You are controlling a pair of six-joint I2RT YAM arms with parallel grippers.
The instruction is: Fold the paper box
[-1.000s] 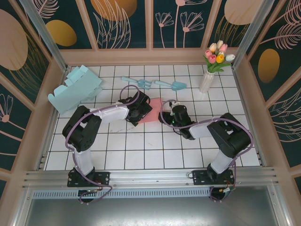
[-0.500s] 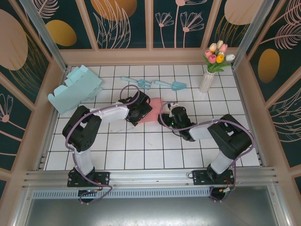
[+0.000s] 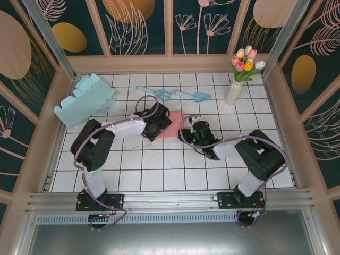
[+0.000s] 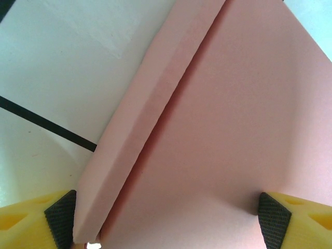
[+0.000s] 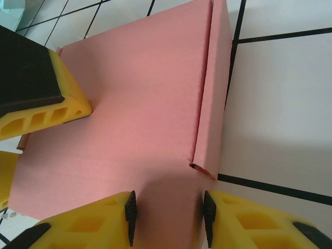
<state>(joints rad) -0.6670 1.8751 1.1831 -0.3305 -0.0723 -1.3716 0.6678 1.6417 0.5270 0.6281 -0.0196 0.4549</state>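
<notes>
Paper box [image 3: 175,125], pink, lies near the middle of the bench [image 3: 159,175], between my two grippers. My left gripper [image 4: 166,220] is spread wide, its pads set down on the box, one just beside a folded side flap [image 4: 140,129]. My right gripper [image 5: 168,212] is partly closed at the box's edge nearest it.
</notes>
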